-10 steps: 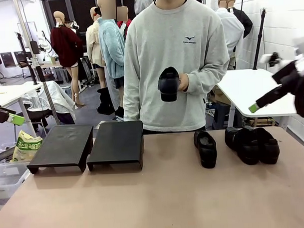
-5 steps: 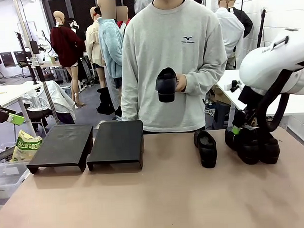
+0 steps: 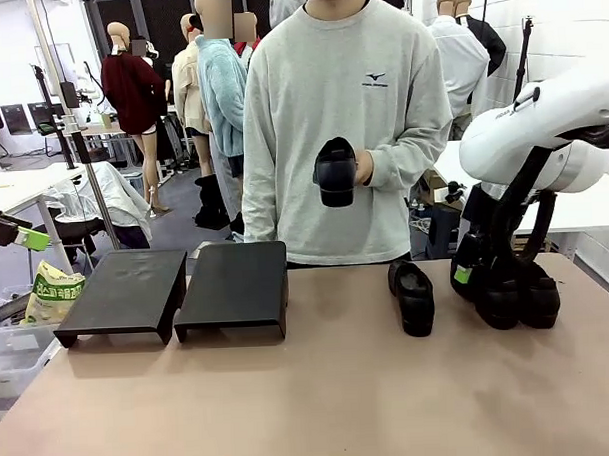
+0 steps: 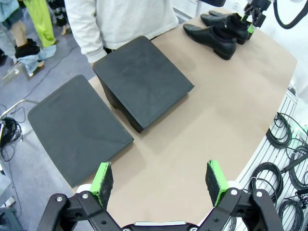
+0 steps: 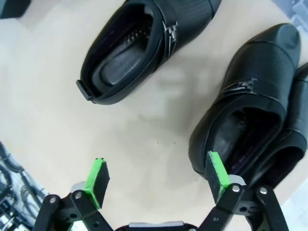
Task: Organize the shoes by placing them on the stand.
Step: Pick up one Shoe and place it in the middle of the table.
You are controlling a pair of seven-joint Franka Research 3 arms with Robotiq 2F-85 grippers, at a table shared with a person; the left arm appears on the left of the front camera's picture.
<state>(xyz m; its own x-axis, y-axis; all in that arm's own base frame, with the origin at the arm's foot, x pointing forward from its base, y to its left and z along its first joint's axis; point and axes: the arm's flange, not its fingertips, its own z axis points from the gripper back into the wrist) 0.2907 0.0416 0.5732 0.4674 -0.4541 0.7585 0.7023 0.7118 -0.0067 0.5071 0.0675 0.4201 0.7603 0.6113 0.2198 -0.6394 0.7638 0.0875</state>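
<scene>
A person across the table holds one black shoe (image 3: 336, 172) up at chest height. A single shoe (image 3: 414, 296) (image 5: 144, 45) lies right of the table's middle. Two more shoes (image 3: 517, 291) (image 5: 250, 96) sit side by side farther right. My right gripper (image 3: 473, 273) (image 5: 156, 179) hangs open above the table at the heel of the near one, its right pad beside that heel. Two black stands (image 3: 233, 285) (image 3: 122, 292) (image 4: 142, 79) sit at the left with nothing on them. My left gripper (image 3: 25, 238) (image 4: 159, 179) is open off the table's left side, holding nothing.
The table (image 3: 320, 398) has bare room in front of the stands and shoes. Cables (image 4: 284, 139) hang past its edge in the left wrist view. A white side table (image 3: 493, 176) stands behind at the right, and a bin with a bag (image 3: 52, 292) at the left.
My right arm has swung down from high at the right edge to the pair of shoes. The person's held shoe and my left gripper have barely moved.
</scene>
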